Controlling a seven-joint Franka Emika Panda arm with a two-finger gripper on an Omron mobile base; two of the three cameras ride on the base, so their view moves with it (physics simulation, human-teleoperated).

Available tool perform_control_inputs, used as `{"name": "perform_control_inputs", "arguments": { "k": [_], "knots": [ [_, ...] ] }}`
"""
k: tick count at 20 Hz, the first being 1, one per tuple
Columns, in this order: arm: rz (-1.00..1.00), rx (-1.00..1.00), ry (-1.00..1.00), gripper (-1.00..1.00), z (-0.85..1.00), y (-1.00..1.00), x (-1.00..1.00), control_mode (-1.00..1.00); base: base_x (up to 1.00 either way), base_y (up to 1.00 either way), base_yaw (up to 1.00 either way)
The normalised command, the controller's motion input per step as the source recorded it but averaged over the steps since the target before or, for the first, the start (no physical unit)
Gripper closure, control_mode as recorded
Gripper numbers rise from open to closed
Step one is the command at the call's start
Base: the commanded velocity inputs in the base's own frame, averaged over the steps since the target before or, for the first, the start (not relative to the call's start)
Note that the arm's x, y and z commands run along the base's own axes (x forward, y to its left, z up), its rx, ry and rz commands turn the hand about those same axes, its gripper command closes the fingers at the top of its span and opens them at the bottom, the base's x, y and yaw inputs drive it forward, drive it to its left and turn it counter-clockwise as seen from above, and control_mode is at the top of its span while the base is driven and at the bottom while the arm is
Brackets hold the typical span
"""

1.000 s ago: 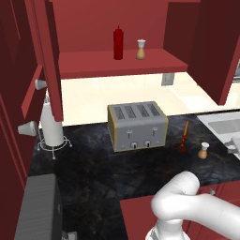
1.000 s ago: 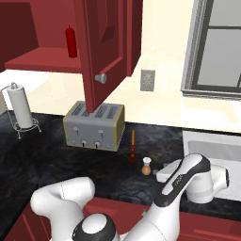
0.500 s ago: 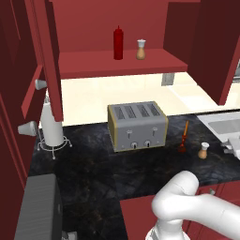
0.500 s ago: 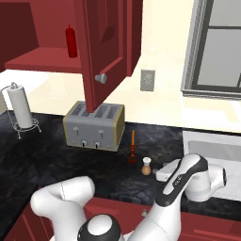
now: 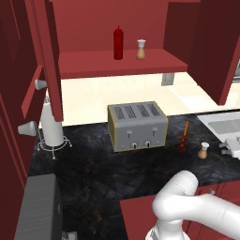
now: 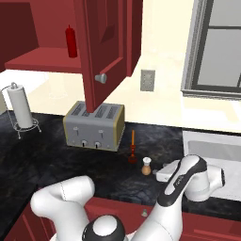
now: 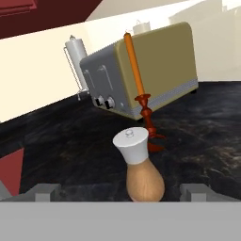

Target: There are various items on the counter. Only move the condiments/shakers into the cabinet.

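Observation:
A tan shaker with a pale top stands on the black counter, just ahead of the open fingers of my gripper, which do not touch it. From the base cameras, this shaker sits just left of the gripper. The dark red squeeze bottle and another tan shaker stand on the shelf of the open cabinet.
An orange candle in a red candlestick stands close behind the counter shaker. Behind that is the grey toaster. A paper towel holder is at the left and a sink at the right. An open cabinet door hangs above the toaster.
The hand has crept slightly closer to the shaker on the counter. The jaws stay wide, and nothing else has moved.

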Motion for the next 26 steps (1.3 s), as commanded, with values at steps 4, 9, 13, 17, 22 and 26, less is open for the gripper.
{"name": "perform_control_inputs", "arguments": {
  "k": [4, 9, 13, 17, 22, 26],
  "knots": [
    [0.00, 0.00, 0.00, -1.00, -0.08, 0.08, 0.07, -1.00, 0.00, 0.00, 0.00],
    [0.00, 0.00, 0.00, -1.00, -0.03, 0.08, 0.07, -1.00, 0.00, 0.00, 0.00],
    [0.00, 0.00, 0.00, -1.00, -0.02, 0.09, 0.03, -1.00, 0.00, 0.00, 0.00],
    [0.00, 0.00, 0.00, -1.00, -0.02, 0.09, 0.01, -1.00, 0.00, 0.00, 0.00],
    [0.00, 0.00, 0.00, -1.00, -0.07, 0.02, 0.04, -1.00, 0.00, 0.00, 0.00],
    [0.00, 0.00, 0.00, -1.00, -0.06, 0.04, 0.11, -1.00, 0.00, 0.00, 0.00]
  ]
}}
